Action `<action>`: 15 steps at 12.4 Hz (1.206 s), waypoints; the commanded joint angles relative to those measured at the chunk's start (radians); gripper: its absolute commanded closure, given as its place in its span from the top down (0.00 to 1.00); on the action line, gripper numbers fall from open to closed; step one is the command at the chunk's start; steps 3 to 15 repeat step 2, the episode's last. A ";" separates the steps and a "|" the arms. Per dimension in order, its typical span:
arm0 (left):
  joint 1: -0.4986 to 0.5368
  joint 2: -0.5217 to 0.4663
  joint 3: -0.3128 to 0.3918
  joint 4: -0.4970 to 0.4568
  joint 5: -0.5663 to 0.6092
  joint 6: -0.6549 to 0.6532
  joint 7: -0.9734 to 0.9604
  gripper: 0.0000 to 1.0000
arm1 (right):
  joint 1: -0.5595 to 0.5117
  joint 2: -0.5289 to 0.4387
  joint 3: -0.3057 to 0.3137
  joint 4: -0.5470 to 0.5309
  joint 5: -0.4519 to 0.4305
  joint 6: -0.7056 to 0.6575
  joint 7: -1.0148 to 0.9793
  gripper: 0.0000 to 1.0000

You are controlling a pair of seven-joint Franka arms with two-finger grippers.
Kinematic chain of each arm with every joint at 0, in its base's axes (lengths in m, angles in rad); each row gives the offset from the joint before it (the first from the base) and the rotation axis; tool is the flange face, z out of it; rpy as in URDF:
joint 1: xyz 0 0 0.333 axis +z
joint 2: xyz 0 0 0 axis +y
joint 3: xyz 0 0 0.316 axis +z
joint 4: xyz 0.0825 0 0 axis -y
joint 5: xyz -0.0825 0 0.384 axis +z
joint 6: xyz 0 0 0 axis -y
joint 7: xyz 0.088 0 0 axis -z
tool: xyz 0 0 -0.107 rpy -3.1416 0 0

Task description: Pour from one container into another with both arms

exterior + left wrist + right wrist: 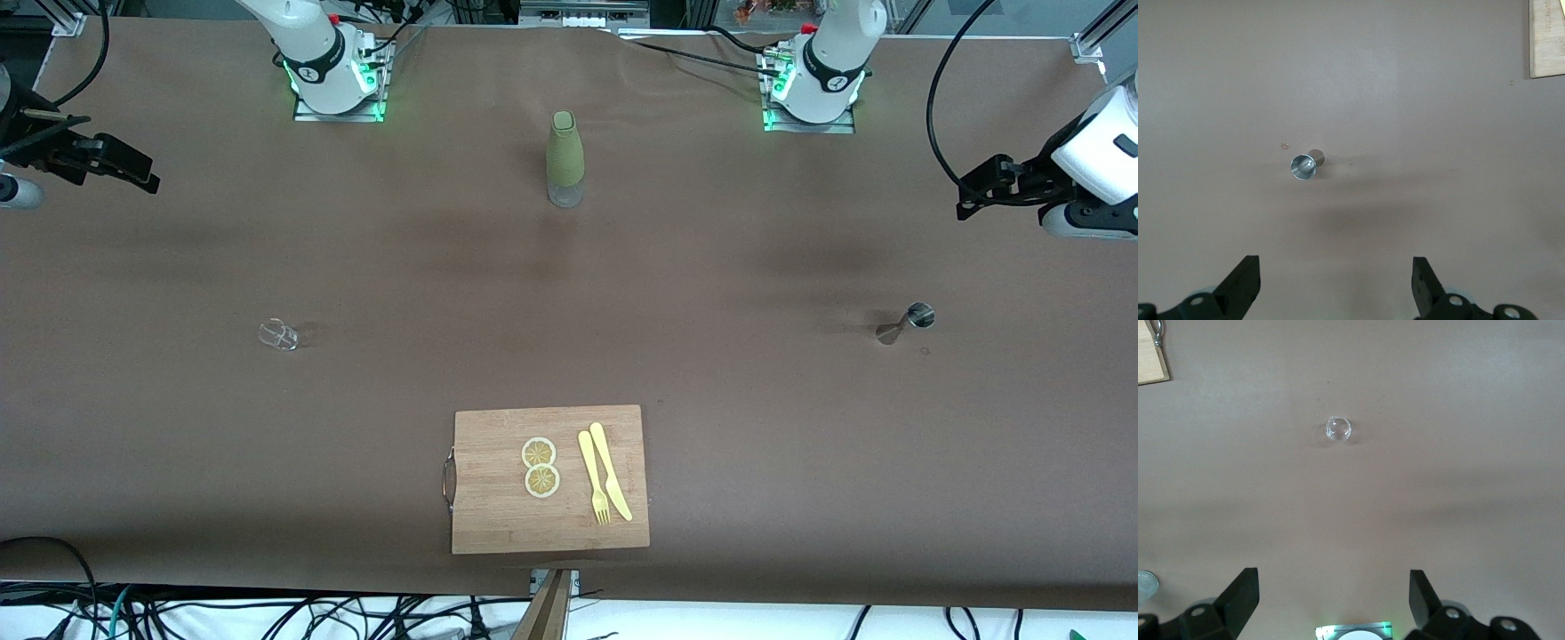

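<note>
In the front view, the brown bench (178,427) carries a bottle (565,158) with a green sleeve, standing upright between the two arm bases and far from the front camera. A small clear glass (278,334) stands toward the right arm's end of the bench. A small metal measuring cup (905,323) stands toward the left arm's end. A wooden cutting board (498,524) lies near the front camera, with two lemon slices (540,467), a yellow fork (593,477) and a yellow knife (611,470) on it. The left pincer (973,191) hangs in the air over the left arm's end of the bench, and the right pincer (124,169) hangs over the right arm's end. Both arms wait, well apart from every thing.

In the left wrist view, the left pincer (1336,280) is wide open and holds nothing. The measuring cup (1305,165) stands on the bench below it, with its open mouth up. One corner of the cutting board (1546,40) shows at the edge.

In the right wrist view, the right pincer (1334,597) is also wide open and empty. The clear glass (1338,429) stands on the bench below it, and a corner of the cutting board (1150,363) shows.
</note>
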 commanded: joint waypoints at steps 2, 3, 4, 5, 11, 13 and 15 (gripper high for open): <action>-0.002 0.019 0.004 0.021 0.010 -0.011 0.000 1.00 | -0.006 0.005 0.001 0.019 -0.009 -0.004 -0.009 1.00; -0.002 0.019 0.004 0.021 0.010 -0.011 0.000 1.00 | -0.006 0.005 0.001 0.019 -0.009 -0.004 -0.009 1.00; -0.002 0.019 0.004 0.021 0.010 -0.011 0.000 1.00 | -0.006 0.005 0.001 0.019 -0.009 -0.004 -0.009 1.00; -0.002 0.019 0.004 0.021 0.010 -0.011 0.000 1.00 | -0.006 0.005 0.001 0.019 -0.009 -0.004 -0.009 1.00; -0.002 0.019 0.004 0.021 0.010 -0.011 0.000 1.00 | -0.006 0.005 0.001 0.019 -0.009 -0.004 -0.009 1.00; -0.002 0.019 0.004 0.021 0.010 -0.011 0.000 1.00 | -0.006 0.005 0.001 0.019 -0.009 -0.004 -0.009 1.00; -0.002 0.019 0.004 0.021 0.010 -0.011 0.000 1.00 | -0.006 0.005 0.001 0.019 -0.009 -0.004 -0.009 1.00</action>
